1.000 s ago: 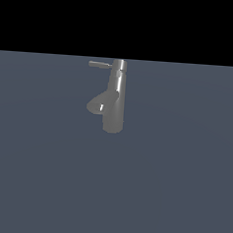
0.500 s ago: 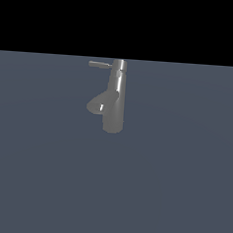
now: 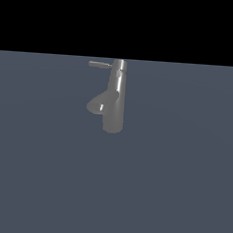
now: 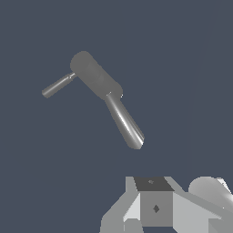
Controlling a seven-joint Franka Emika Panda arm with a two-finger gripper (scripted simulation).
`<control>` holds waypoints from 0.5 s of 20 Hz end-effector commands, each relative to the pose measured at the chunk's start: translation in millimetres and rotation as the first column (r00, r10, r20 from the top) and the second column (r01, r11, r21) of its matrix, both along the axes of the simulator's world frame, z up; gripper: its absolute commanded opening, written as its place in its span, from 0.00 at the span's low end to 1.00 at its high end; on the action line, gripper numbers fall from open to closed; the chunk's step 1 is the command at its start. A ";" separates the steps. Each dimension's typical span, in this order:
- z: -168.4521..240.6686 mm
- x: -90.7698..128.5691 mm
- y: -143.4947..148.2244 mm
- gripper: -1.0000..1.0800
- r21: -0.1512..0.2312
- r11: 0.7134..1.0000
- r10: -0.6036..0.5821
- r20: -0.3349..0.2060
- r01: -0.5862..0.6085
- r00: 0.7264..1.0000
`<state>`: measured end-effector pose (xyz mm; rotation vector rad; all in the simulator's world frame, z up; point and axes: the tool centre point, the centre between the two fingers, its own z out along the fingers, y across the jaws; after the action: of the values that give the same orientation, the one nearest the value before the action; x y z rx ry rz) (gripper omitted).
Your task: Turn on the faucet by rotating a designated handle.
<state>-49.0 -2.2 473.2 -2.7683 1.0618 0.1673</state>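
Note:
The faucet (image 3: 114, 103) is a glossy grey column standing upright in the exterior view, with a stubby spout (image 3: 97, 105) branching toward that view's left. The handle (image 3: 99, 64) is a thin rod sticking out sideways from the top cap, also toward the left. In the wrist view the faucet (image 4: 96, 78) is seen from above and the handle (image 4: 57, 86) juts from one end of it. Only grey blocks of my gripper (image 4: 154, 208) show at the wrist picture's edge, well apart from the faucet and touching nothing. Its fingertips are not visible. The exterior view does not show the gripper.
A flat dark blue-grey floor (image 3: 172, 191) spreads all around the faucet. A black band (image 3: 123, 20) fills the upper part of the exterior view. No other objects appear.

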 end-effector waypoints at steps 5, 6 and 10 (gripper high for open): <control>-24.5 51.0 6.1 0.00 0.006 0.983 -0.183 -0.047 0.184 0.982; -28.8 58.6 7.3 0.00 0.005 0.977 -0.211 -0.054 0.211 0.976; -47.9 88.0 12.6 0.00 -0.007 0.948 -0.317 -0.080 0.317 0.945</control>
<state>27.7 8.1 432.8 -2.5876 1.4472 0.2311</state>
